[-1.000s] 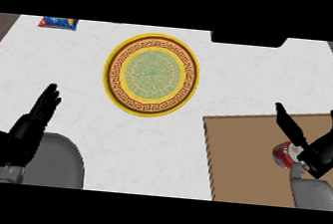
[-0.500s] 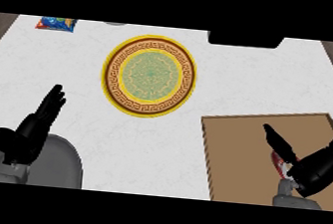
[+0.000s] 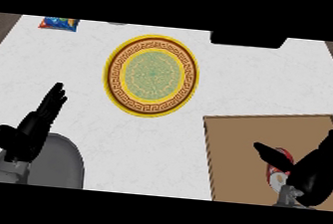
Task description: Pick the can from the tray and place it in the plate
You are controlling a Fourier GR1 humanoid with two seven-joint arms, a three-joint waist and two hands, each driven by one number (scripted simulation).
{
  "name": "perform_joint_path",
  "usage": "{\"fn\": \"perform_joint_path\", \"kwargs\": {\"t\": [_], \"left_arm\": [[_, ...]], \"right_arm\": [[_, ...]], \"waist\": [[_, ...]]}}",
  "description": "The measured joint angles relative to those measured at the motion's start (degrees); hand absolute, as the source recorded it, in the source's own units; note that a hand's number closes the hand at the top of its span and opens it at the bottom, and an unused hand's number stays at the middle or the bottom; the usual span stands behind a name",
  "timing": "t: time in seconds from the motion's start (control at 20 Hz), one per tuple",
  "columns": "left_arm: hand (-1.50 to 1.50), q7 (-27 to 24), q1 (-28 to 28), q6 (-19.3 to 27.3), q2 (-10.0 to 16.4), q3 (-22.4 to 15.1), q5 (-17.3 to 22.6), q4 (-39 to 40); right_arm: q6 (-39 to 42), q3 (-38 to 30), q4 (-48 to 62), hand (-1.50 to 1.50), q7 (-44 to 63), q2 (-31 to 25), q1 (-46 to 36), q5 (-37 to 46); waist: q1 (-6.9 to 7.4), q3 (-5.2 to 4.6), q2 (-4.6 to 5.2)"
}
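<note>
A red and white can [image 3: 278, 170] lies on the brown tray [image 3: 241, 140] at the lower right, mostly hidden behind my right hand [image 3: 313, 172]. That hand is over the can with fingers straight and thumb spread, open. A yellow plate [image 3: 152, 76] with a green centre and a patterned ring sits on the white counter, up and left of the tray, with nothing on it. At the lower left my left hand [image 3: 29, 129] rests open, fingers pointing up.
A blue and orange packet [image 3: 58, 23] lies at the far left back edge. A black object [image 3: 247, 39] stands at the back right. Wooden floor shows past the counter's left and right edges.
My right hand has moved down and a little left over the tray, closer round the can. The left hand has barely shifted.
</note>
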Motion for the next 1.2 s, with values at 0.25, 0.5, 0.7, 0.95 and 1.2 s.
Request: {"fn": "perform_joint_path", "kwargs": {"t": [0.25,0.5,0.7,0.95,1.2], "left_arm": [[0.0,-1.04,-0.11,-0.6,-0.49,0.14,-0.59,1.35],[0.0,-1.37,0.31,-1.25,-0.86,0.37,-0.89,1.42],[0.0,-0.5,-0.54,-1.28,-1.19,0.66,-1.22,1.67],[0.0,-0.19,-1.78,-1.56,-1.95,0.93,-1.93,2.33],[0.0,-1.44,-1.3,-3.26,-1.67,2.2,-1.99,3.12]], "right_arm": [[12.04,2.28,-7.97,-1.5,9.28,0.26,-0.25,3.34],[19.29,1.99,-12.72,-1.5,12.78,0.26,-0.08,3.41],[22.94,1.16,-12.56,-1.5,13.46,0.26,-0.17,2.19],[25.95,-0.68,-10.37,-1.5,13.18,0.26,-1.56,0.21],[27.21,-3.52,-7.01,-1.5,12.15,0.25,-2.98,-0.24]], "waist": [[0.32,0.33,0.19],[0.66,0.47,0.29],[0.83,0.55,0.39],[0.96,0.6,0.46],[1.09,0.63,0.48]]}}
